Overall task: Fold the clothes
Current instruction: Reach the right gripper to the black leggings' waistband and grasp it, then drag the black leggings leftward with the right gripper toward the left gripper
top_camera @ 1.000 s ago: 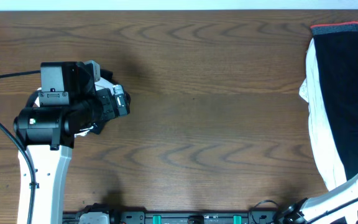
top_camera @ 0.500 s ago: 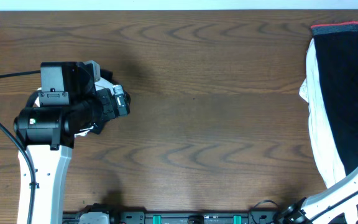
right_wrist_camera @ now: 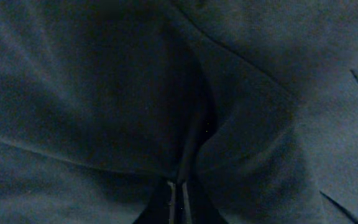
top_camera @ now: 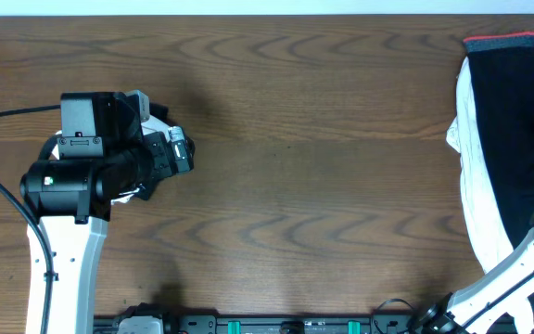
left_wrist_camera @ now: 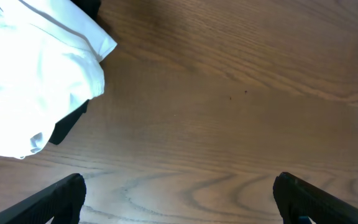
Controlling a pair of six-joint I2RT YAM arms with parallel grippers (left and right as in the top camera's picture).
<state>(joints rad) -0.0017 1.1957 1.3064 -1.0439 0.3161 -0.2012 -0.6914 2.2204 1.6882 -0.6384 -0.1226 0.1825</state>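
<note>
The clothes lie at the table's right edge: black trousers (top_camera: 517,139) with a grey waistband edged red (top_camera: 501,42), and a white garment (top_camera: 478,195) along their left side. In the right wrist view black fabric (right_wrist_camera: 104,93) fills the frame, and my right gripper (right_wrist_camera: 179,190) is shut, pinching a raised fold of it. Its fingers are at the right edge of the overhead view; the white arm (top_camera: 508,283) shows at the bottom right. My left gripper (left_wrist_camera: 182,202) hangs open over bare wood, far left of the trousers, with another white garment (left_wrist_camera: 30,68) ahead of it to the left.
The brown wooden table (top_camera: 323,167) stretches between the two arms. The left arm (top_camera: 91,176) stands at the left with a black cable (top_camera: 7,116) running off the edge. A strip of black shows under the white garment (left_wrist_camera: 67,124) in the left wrist view.
The right arm has shifted up along the right edge and its gripper has closed on the black fabric. The left arm has not moved.
</note>
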